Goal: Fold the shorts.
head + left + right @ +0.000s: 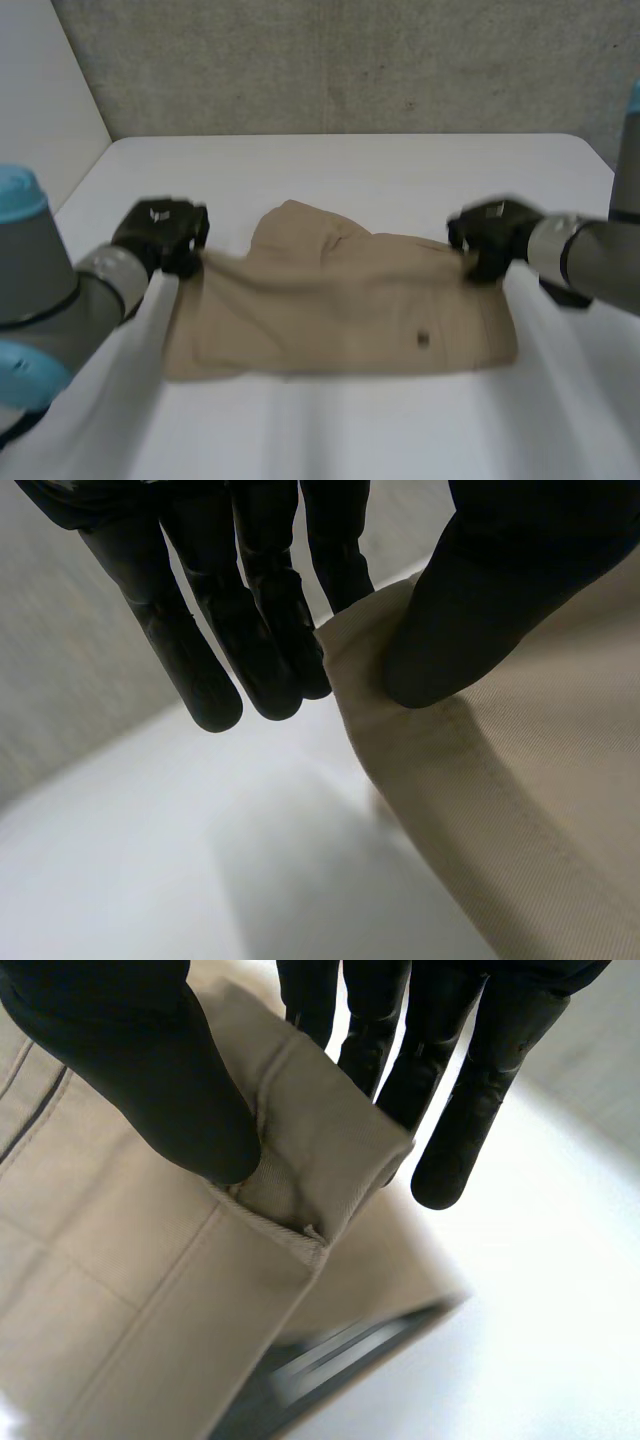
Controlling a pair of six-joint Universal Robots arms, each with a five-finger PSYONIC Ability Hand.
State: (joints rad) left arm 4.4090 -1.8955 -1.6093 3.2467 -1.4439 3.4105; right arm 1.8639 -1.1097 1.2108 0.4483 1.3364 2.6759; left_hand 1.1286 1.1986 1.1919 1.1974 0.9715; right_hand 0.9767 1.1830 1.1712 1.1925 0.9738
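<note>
Tan shorts [340,310] at mid-table [400,165], far edge raised. At their left corner the left hand [160,235] pinches cloth between thumb and fingers. At the right corner the right hand [490,238] pinches the folded hem likewise.

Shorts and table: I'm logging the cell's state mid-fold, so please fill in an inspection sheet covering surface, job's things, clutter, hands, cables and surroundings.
Surface: white table, with the cloth lying near its middle.
Job's things: tan shorts spread on the table; near edge fairly straight, far edge rumpled between the two hands.
Clutter: nothing seen.
Hands: left hand pinches the shorts' edge between thumb and fingers at its own side; right hand pinches a folded-over hem between thumb and fingers at the opposite side.
Cables: nothing seen.
Surroundings: grey wall behind the table; white panel beside the left arm.
</note>
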